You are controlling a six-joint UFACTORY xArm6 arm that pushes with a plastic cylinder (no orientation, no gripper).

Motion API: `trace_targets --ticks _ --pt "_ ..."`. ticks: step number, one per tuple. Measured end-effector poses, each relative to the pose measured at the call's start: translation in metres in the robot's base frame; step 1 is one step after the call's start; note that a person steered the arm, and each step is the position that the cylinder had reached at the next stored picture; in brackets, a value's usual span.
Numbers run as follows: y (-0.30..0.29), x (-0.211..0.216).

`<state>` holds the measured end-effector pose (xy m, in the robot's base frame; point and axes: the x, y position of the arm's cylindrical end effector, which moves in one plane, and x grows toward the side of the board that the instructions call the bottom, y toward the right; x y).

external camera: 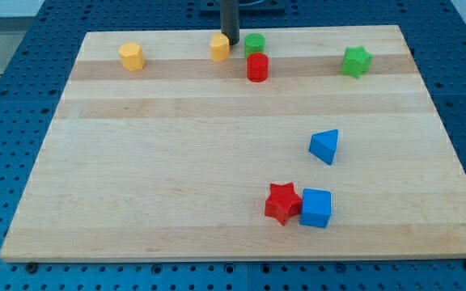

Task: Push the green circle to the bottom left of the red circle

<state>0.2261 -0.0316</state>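
The green circle (255, 44) sits near the view's top, just above the red circle (257, 68) and touching or nearly touching it. My tip (230, 40) stands at the top edge of the board, just left of the green circle and right beside a small yellow block (220, 47). The rod rises out of the view's top.
A yellow hexagon block (132, 56) lies at the top left. A green star (357, 61) lies at the top right. A blue triangle (324, 146) sits right of centre. A red star (282, 203) touches a blue cube (316, 208) near the bottom. The wooden board (136, 178) lies on a blue perforated table.
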Motion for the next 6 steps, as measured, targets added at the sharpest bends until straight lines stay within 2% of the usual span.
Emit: trace_targets --ticks 2,3,4,5,6 --pt "-0.111 0.071" --pt "-0.094 0.041" --pt "-0.030 0.006" --pt "0.045 -0.009" --pt "0.079 -0.009"
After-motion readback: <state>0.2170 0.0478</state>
